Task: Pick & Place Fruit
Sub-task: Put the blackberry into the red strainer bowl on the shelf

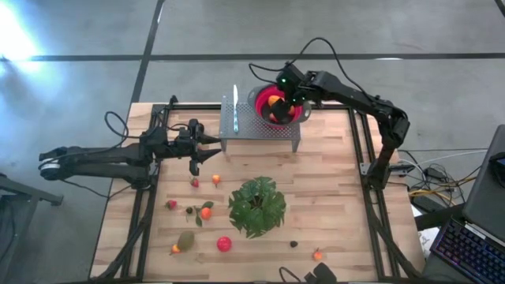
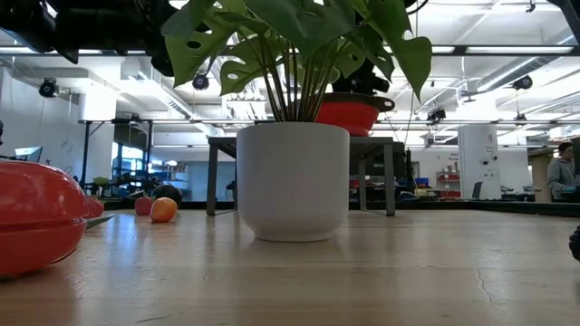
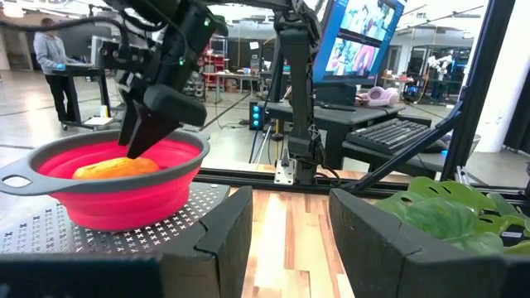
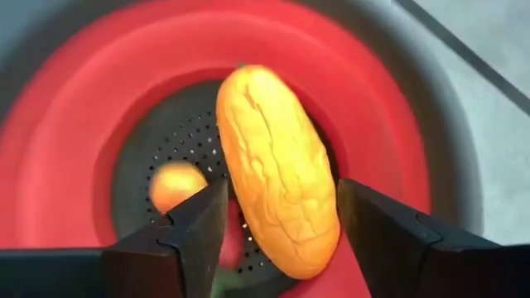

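The red bowl (image 1: 259, 101) stands on a perforated metal rack (image 1: 245, 126) at the table's far side. My right gripper (image 1: 286, 101) points down into it, open. A yellow-orange oblong fruit (image 4: 277, 174) lies in the bowl between and below its fingers; the left wrist view shows that fruit (image 3: 116, 168) resting inside the bowl (image 3: 124, 207). A smaller orange fruit (image 4: 175, 184) sits on the bowl's bottom. My left gripper (image 1: 207, 150) hovers open left of the rack, with nothing between its fingers (image 3: 224, 232). Several fruits lie on the table, among them a red one (image 1: 224, 244) and an orange one (image 1: 206, 212).
A potted leafy plant (image 1: 257, 207) in a white pot (image 2: 292, 181) stands mid-table. A pale utensil (image 1: 235, 106) lies on the rack's left part. More small fruits lie near the front: an olive-green one (image 1: 185, 240), a dark one (image 1: 293, 244) and an orange one (image 1: 317, 255).
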